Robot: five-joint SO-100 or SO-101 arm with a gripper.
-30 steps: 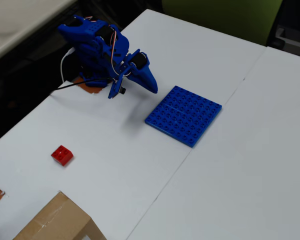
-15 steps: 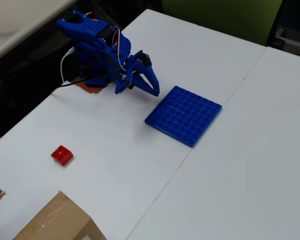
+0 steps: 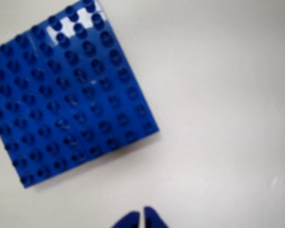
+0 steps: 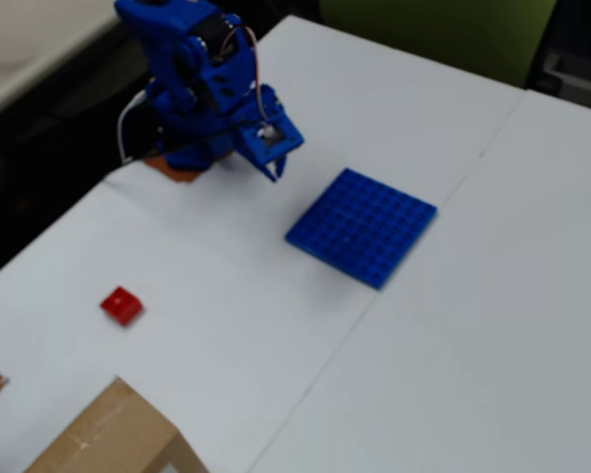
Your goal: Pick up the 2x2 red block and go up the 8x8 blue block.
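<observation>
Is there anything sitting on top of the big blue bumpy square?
Nothing sits on the 8x8 blue block; only its studs show. The 2x2 red block lies apart on the white table.

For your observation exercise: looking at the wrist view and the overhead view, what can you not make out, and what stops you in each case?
- 2x2 red block: outside the wrist view; its studs are blurred in the overhead view.
- 8x8 blue block: its left corner is cut by the wrist view's edge.
- Hand: only its fingertips show at the wrist view's bottom edge.
- Cardboard box: cut off by the overhead view's bottom edge.
</observation>
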